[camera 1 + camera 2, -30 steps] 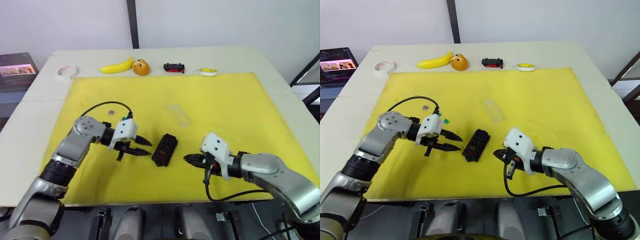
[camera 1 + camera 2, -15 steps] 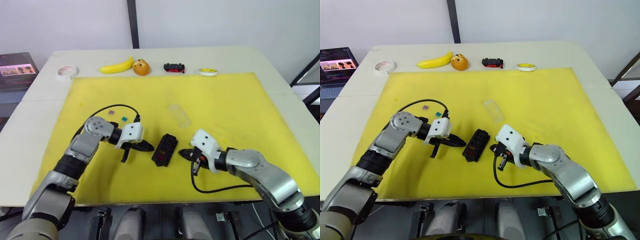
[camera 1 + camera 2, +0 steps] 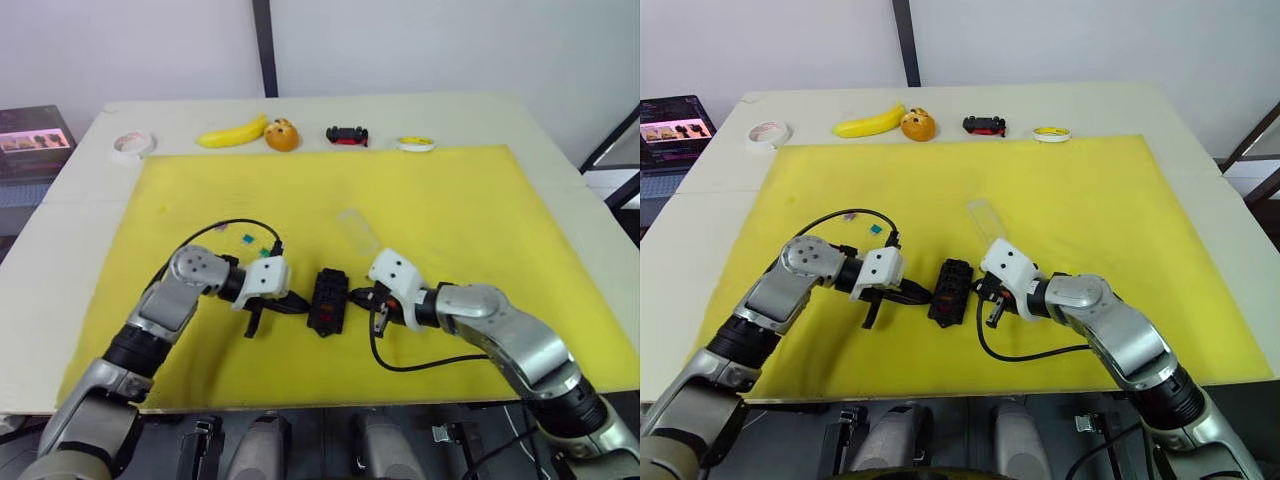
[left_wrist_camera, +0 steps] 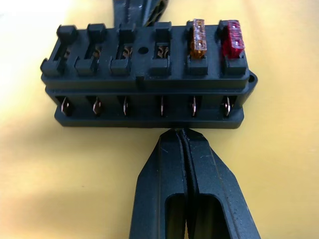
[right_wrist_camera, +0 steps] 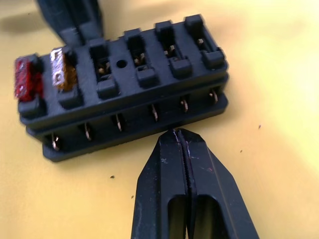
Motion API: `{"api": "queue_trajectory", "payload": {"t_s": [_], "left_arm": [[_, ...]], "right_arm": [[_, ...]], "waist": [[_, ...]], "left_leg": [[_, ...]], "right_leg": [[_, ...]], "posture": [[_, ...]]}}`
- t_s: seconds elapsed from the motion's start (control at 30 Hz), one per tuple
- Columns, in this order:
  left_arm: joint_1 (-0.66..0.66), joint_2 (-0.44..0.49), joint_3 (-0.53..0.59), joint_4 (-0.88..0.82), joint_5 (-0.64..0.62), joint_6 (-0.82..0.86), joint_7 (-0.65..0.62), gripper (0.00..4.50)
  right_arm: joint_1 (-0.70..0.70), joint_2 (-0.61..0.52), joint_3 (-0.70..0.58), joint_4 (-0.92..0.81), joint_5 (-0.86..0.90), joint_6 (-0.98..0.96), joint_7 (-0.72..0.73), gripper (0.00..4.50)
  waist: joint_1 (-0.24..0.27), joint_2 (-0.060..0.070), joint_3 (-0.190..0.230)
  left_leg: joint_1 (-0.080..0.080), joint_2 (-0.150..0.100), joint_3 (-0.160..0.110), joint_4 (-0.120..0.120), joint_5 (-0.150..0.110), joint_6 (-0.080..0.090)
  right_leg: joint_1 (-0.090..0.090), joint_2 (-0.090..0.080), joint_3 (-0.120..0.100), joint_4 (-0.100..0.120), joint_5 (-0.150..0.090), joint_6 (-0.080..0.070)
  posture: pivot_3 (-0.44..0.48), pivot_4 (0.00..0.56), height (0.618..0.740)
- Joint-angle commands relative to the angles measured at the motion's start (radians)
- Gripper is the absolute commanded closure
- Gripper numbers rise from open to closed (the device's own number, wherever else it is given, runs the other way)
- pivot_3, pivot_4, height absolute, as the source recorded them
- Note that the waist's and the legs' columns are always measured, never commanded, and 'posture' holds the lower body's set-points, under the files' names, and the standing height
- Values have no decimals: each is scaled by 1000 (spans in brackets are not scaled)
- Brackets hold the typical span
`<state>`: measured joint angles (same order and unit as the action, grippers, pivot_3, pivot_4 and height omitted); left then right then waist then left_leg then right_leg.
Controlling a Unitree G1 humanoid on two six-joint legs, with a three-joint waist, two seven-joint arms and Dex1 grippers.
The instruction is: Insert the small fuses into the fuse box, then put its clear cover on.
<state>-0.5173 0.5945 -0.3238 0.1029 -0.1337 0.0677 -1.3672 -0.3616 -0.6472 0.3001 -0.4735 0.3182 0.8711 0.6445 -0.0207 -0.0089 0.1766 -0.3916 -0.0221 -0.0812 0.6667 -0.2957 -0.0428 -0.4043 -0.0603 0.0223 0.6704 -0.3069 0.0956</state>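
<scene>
Both grippers had closed in on the fuse box (image 3: pixel 329 299) from either side since a second ago, likely to nudge or square it. Head views: left gripper (image 3: pixel 297 298) and right gripper (image 3: pixel 362 296) flanked it mid-mat; clear cover (image 3: pixel 358 228) lay apart behind (loose fuses (image 3: pixel 246 239) too). Left wrist: fingers pressed together, tips at box wall, orange fuse (image 4: pixel 198 37) and red fuse (image 4: pixel 233 40) seated. Right wrist: fingers likewise together, touching the opposite wall.
</scene>
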Motion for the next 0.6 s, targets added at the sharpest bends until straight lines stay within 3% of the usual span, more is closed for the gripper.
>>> {"api": "queue_trajectory", "payload": {"t_s": [0.03,0.6], "left_arm": [[28,15,1,-39,-3,22,7,4431],[65,22,10,-93,-26,76,43,4431]], "right_arm": [[-22,6,-2,-3,-9,-25,18,4500],[-49,22,6,38,-31,-45,51,4500]], "waist": [[1,0,0],[1,0,0]], "left_leg": [[0,0,0,0,0,0],[0,0,0,0,0,0]], "right_leg": [[0,0,0,0,0,0],[0,0,0,0,0,0]], "posture": [[0,150,740],[0,150,740]]}}
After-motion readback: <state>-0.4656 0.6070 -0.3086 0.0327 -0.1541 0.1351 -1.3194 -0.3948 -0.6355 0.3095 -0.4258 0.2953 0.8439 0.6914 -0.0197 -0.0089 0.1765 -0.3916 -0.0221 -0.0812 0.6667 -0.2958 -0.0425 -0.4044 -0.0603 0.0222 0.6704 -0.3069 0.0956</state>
